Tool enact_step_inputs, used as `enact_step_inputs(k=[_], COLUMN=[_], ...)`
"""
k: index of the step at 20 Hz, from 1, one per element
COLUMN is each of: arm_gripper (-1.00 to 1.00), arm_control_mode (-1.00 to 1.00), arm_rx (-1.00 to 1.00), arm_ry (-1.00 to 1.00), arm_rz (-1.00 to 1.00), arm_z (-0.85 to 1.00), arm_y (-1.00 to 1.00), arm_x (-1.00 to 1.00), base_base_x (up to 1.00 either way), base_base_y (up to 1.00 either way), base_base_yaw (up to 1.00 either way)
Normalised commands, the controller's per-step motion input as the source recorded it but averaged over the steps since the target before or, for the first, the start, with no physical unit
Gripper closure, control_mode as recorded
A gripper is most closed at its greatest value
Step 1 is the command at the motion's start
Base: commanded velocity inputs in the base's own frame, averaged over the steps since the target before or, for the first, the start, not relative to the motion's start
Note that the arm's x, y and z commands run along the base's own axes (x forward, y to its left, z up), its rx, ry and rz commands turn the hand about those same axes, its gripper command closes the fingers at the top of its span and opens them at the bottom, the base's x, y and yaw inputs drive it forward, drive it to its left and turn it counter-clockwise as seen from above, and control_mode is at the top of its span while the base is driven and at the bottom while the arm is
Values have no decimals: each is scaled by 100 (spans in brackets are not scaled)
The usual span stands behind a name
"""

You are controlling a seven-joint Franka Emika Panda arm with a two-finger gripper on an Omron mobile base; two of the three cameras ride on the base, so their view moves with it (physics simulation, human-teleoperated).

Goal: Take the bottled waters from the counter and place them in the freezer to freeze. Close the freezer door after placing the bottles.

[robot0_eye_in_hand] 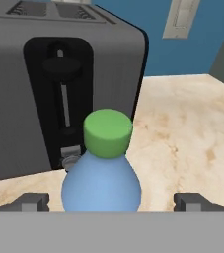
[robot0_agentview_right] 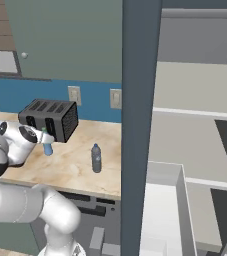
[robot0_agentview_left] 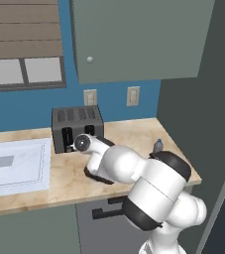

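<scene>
2 bottles on counter (robot0_agentview_right: 75,172): blue bottle (robot0_eye_in_hand: 101,185) centred between spread gripper (robot0_eye_in_hand: 111,201) fingers, untouched; grey bottle (robot0_agentview_right: 96,158) nearer right edge.

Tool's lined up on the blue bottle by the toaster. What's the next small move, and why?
Probably close the tool on the blue bottle. In the hand view the bottle stands upright between the two open fingertips, roughly centred, with the toaster just behind, so pushing further forward seems unnecessary.
</scene>
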Motion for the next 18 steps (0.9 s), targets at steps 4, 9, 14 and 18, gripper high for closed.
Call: enact_step_inputs(k=[4,9,14,18], arm_gripper=[-100,-100,-100,-100], arm_control_mode=[-100,-100,-100,-100], arm_rx=[0,1,1,0], arm_ry=[6,6,8,7], arm_rz=[0,0,0,0], arm_z=[0,0,0,0], arm_y=[2,0,18,14], arm_x=[0,0,0,3], base_base_x=[0,0,0,0], base_base_y=[0,0,0,0], base_base_yaw=[0,0,0,0])
